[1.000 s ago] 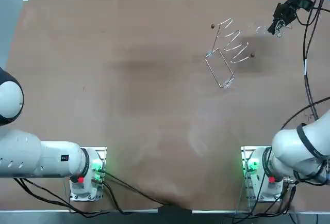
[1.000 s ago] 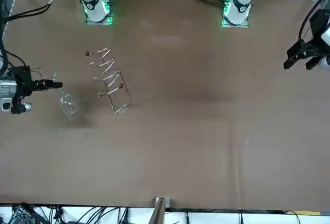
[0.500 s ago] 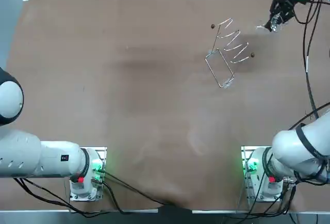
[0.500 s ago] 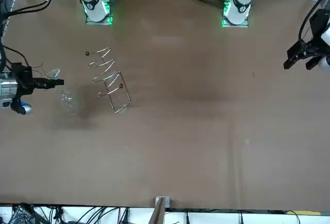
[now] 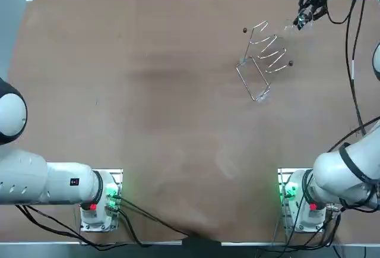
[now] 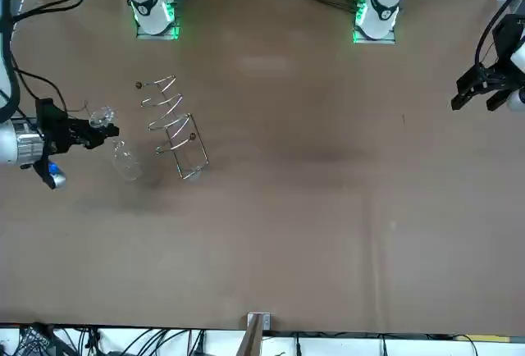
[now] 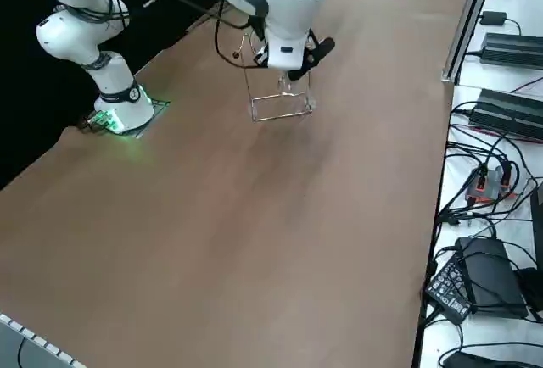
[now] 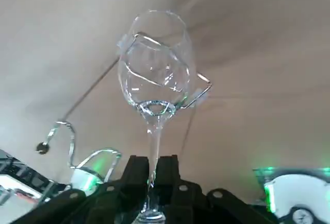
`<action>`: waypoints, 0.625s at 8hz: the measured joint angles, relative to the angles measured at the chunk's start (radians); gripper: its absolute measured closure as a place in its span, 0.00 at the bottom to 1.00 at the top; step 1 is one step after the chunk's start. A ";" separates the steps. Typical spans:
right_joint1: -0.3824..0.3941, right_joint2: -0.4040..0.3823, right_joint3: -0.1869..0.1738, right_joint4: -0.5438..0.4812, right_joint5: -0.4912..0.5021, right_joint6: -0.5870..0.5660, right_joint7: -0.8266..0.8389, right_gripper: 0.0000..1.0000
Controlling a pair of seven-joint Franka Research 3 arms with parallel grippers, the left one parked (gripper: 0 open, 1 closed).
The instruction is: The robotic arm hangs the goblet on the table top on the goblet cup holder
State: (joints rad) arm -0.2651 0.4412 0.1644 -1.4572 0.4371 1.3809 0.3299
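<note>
Since right pincer (image 8: 153,166), clamped on goblet (image 8: 153,74) stem, has swung inward, goblet now near wire goblet holder (image 5: 262,60), at its 2 o'clock in top view; hooking pending.

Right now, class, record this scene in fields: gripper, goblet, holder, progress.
right gripper: shut on the goblet's stem, near the far right corner of the table
goblet: held by its stem, bowl pointing away from the fingers, apparently off the table
goblet holder: wire rack standing on the table, no glass on it
progress: goblet not yet hung
</note>
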 joint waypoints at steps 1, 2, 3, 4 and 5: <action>0.022 0.000 0.001 0.007 0.006 -0.002 0.059 0.89; 0.046 0.000 0.001 0.007 0.009 -0.002 0.114 0.89; 0.074 0.002 0.001 0.007 0.011 -0.001 0.165 0.89; 0.099 0.005 0.002 0.008 0.011 0.001 0.207 0.89; 0.117 0.011 0.002 0.008 0.011 0.006 0.234 0.89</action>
State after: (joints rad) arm -0.1483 0.4526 0.1661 -1.4488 0.4483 1.3873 0.5639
